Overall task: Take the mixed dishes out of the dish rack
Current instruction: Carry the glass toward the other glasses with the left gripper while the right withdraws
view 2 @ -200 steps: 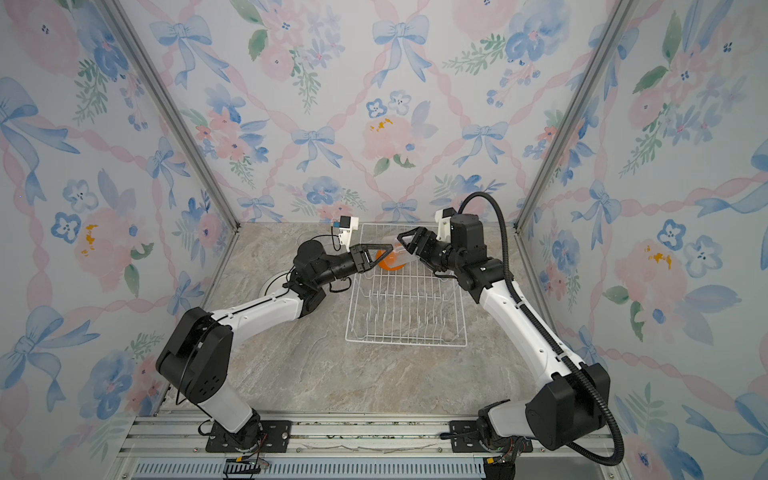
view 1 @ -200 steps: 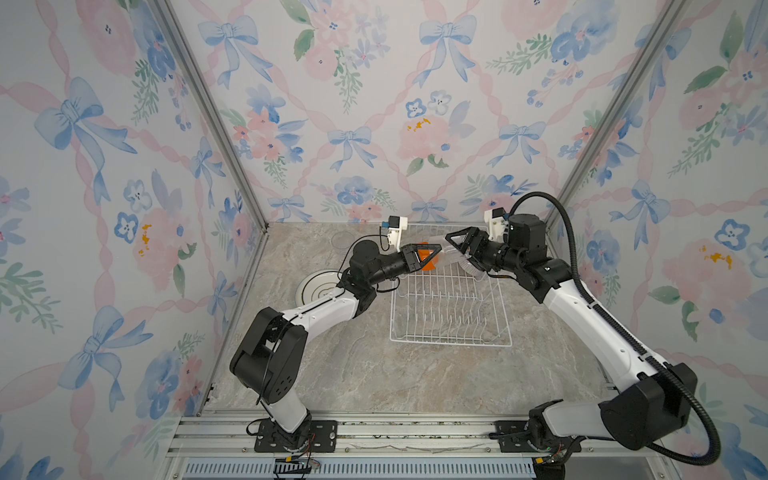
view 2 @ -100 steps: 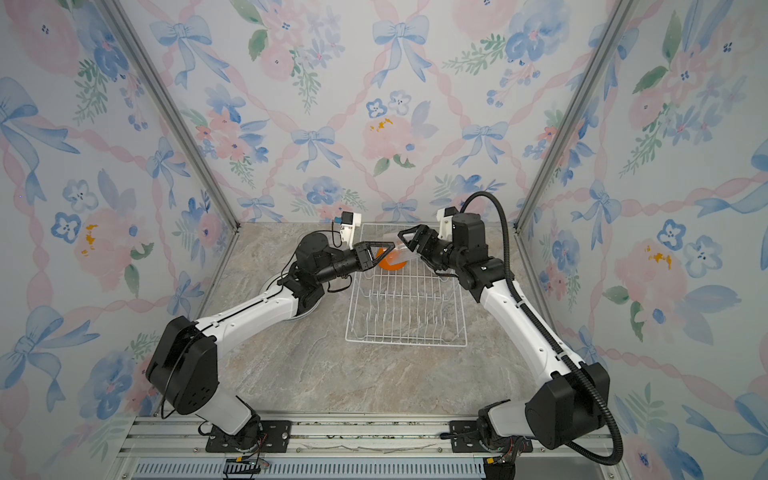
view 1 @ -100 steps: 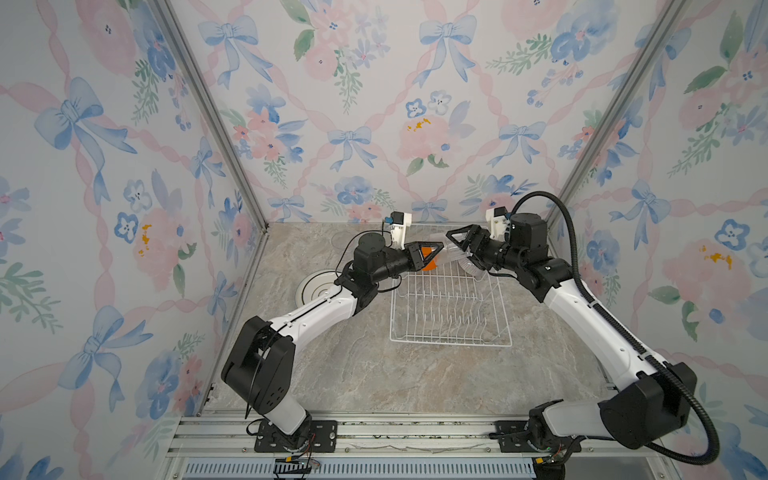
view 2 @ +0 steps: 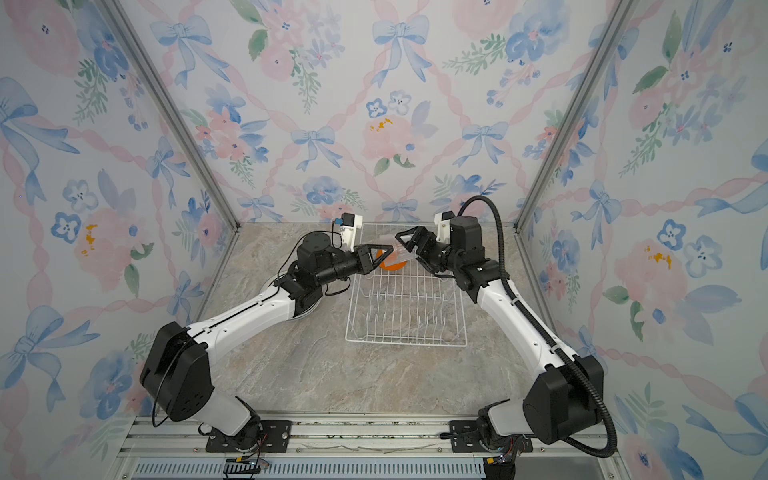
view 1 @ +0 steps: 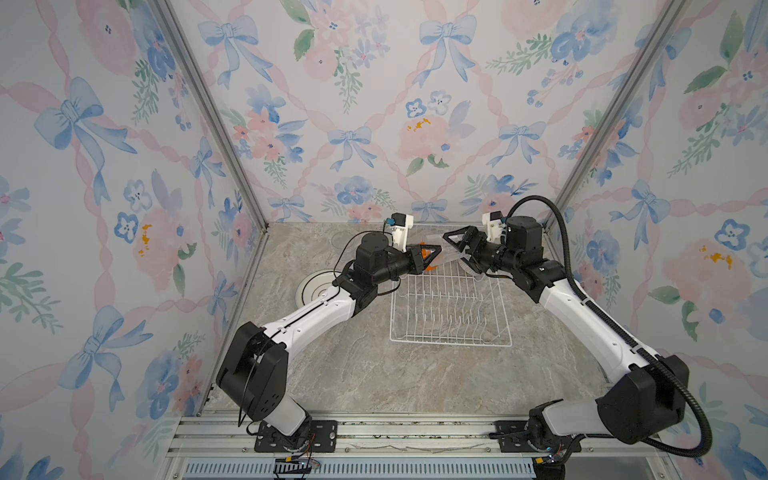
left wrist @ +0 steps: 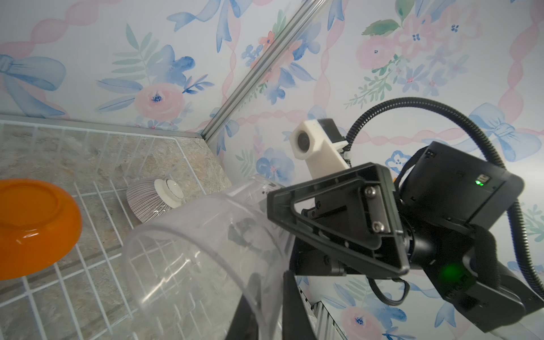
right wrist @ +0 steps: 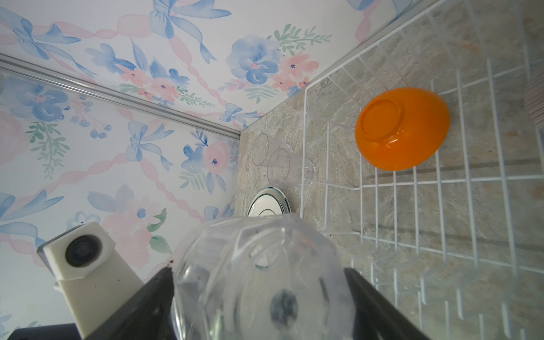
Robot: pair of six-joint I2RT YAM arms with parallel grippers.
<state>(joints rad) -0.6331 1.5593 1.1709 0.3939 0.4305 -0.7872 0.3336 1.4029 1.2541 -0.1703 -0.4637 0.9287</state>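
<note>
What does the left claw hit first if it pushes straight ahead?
Likely the right claw, which flanks the base of the glass that the left claw pinches by its rim; depth unclear.

No text, label, brand, number or sign can be read on anything in these views.

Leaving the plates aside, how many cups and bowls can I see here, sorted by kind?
Clear tumblers: 3, the held tumbler plus two loose tumblers outside the dish rack
Orange bowl: 1
Striped bowl: 1
Total: 5
</note>
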